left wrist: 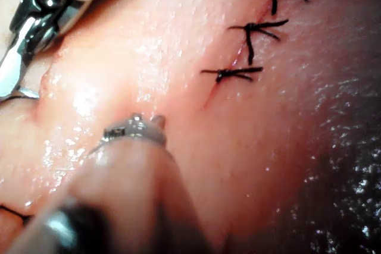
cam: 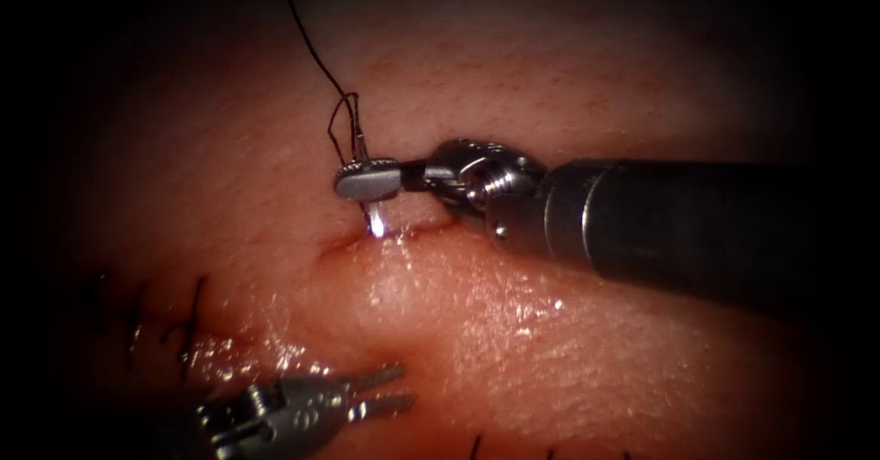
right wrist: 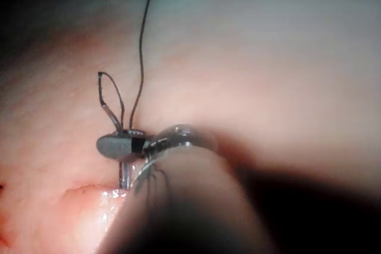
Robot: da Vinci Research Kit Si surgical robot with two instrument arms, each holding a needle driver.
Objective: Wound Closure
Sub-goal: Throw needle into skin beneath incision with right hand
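Right tool (cam: pixel 367 182) fingers clamped on needle (cam: pixel 374 217) near its thread end, tip touching the cut (cam: pixel 385 237) in the tissue (cam: pixel 550 332); thread (cam: pixel 316 52) trails upward. Left tool (cam: pixel 380 391) fingers slightly apart, holding nothing, near stitches (cam: pixel 188 318)

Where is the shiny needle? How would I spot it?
Find the big dark tool coming in from the right over the pink tissue. Its shut jaws pinch the needle, whose point comes down to the cut. It is the only bright metal sliver there, with black thread trailing up from it.
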